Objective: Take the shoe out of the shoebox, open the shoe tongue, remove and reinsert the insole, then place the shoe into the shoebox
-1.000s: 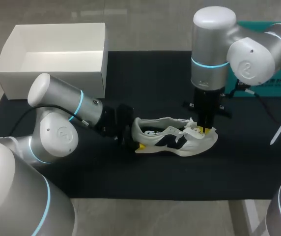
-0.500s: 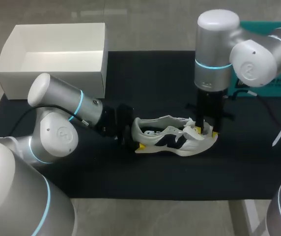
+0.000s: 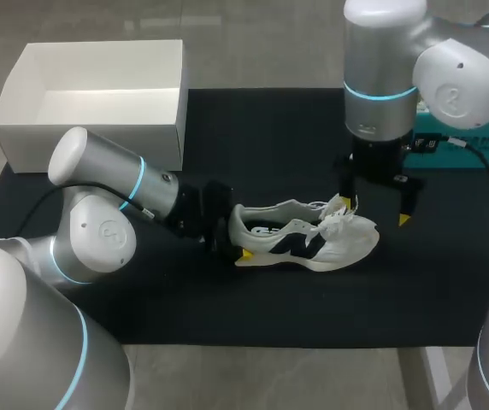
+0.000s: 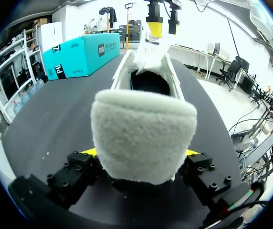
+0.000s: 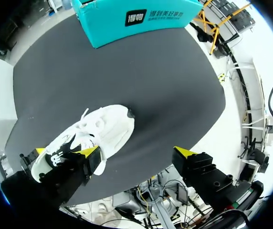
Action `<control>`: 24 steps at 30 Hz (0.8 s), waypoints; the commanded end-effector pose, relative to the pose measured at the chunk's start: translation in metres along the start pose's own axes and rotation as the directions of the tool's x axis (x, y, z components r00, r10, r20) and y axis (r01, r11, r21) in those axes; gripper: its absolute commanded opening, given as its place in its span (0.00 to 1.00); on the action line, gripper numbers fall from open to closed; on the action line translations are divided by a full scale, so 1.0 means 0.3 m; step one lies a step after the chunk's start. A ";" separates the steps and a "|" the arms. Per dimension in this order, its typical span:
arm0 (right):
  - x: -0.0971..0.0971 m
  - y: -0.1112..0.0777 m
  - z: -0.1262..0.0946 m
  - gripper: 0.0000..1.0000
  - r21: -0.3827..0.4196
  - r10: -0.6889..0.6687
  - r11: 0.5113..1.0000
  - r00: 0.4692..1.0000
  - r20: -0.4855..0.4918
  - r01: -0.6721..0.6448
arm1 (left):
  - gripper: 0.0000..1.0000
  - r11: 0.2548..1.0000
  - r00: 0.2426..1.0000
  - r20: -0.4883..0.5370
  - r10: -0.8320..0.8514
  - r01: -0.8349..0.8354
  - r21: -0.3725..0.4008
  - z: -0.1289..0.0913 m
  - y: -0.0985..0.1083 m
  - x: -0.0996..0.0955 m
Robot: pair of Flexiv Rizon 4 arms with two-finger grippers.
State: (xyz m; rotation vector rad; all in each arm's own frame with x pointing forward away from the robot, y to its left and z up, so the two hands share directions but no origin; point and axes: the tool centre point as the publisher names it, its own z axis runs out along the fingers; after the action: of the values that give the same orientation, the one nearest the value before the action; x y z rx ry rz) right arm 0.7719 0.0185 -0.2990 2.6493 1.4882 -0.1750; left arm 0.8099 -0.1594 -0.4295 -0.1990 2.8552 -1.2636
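**While the left gripper (image 3: 232, 237) pins the heel, the right gripper (image 3: 374, 205) waits open over the laces (image 3: 334, 213)**

Closed from both sides on the padded heel, the left gripper most likely anchors the white sneaker (image 3: 304, 241) so that its tongue can be worked. The sneaker rests on its sole just toward 5 o'clock of the black mat's (image 3: 262, 128) centre, heel at 9 o'clock, toe at 3. Above the laces the right gripper hangs with fingers spread wide, holding nothing. A lidless white shoebox (image 3: 91, 137) straddles the mat's 10 o'clock corner, and a teal carton (image 3: 475, 141) lies at 2 o'clock.
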 end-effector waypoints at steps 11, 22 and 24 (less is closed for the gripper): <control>0.018 -0.041 -0.255 1.00 -0.297 -0.566 0.792 0.824 -0.031 0.533 | 0.00 1.000 1.000 0.000 0.000 0.000 -0.002 0.002 0.002 -0.003; 0.125 -0.132 -0.229 1.00 -0.369 -0.958 0.284 0.275 -0.079 0.885 | 0.00 1.000 1.000 0.000 0.000 0.000 -0.002 0.002 0.002 -0.003; 0.128 -0.138 -0.228 1.00 -0.375 -0.961 0.274 0.263 -0.081 0.886 | 0.00 1.000 1.000 0.000 0.000 0.000 -0.002 0.002 0.002 -0.003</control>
State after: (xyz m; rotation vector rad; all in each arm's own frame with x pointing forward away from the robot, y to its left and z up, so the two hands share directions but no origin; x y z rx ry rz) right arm 0.7583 0.0830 -0.2311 1.9040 2.2477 0.1718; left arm 0.8099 -0.1594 -0.4296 -0.1990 2.8553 -1.2634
